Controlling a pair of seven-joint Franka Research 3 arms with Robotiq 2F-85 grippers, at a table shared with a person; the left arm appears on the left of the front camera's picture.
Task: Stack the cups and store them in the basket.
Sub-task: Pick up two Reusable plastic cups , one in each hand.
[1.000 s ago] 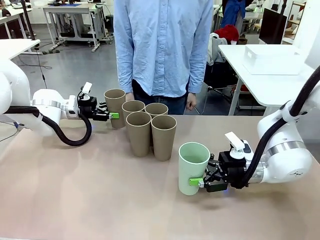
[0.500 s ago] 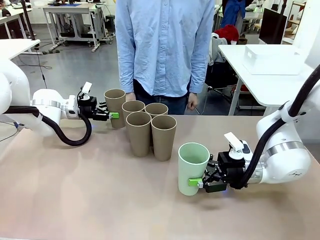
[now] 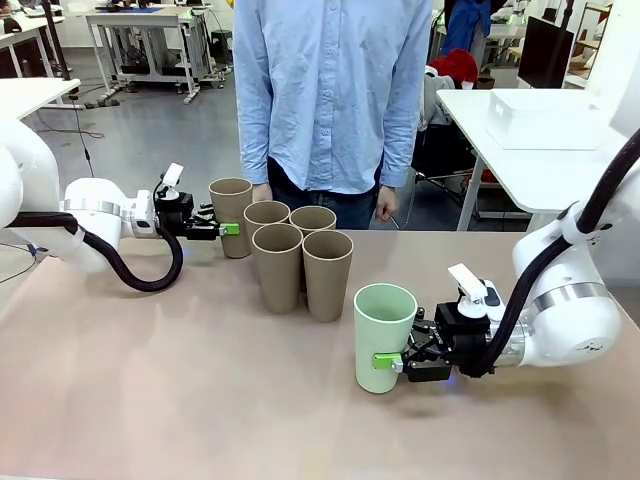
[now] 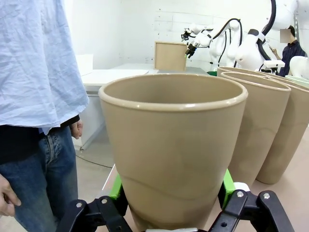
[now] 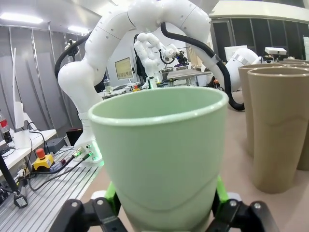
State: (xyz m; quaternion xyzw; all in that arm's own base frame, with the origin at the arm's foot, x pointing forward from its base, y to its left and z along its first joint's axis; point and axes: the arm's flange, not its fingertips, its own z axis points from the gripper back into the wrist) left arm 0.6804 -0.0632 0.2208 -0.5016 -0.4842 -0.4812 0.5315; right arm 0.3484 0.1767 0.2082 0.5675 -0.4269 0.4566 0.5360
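From the front, the mint cup (image 3: 385, 330) stands upright, mouth up, at the near right of the table (image 3: 150, 400), with the right gripper (image 3: 395, 362) clamped low on it. The left gripper (image 3: 228, 229) clasps the leftmost brown cup (image 3: 231, 212), which stands upright beside the four other brown cups (image 3: 300, 262). In the left wrist view green pads (image 4: 227, 186) press both sides of the matte, tapered brown wall, and in the right wrist view the smooth pale-green cup is pinched the same way.

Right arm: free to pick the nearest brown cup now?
Probably not yet. The right gripper is shut on the mint cup, so its jaws are taken. The nearest brown cup stands apart with bare table between, so the way itself looks free. The left gripper is shut on the far-left brown cup.
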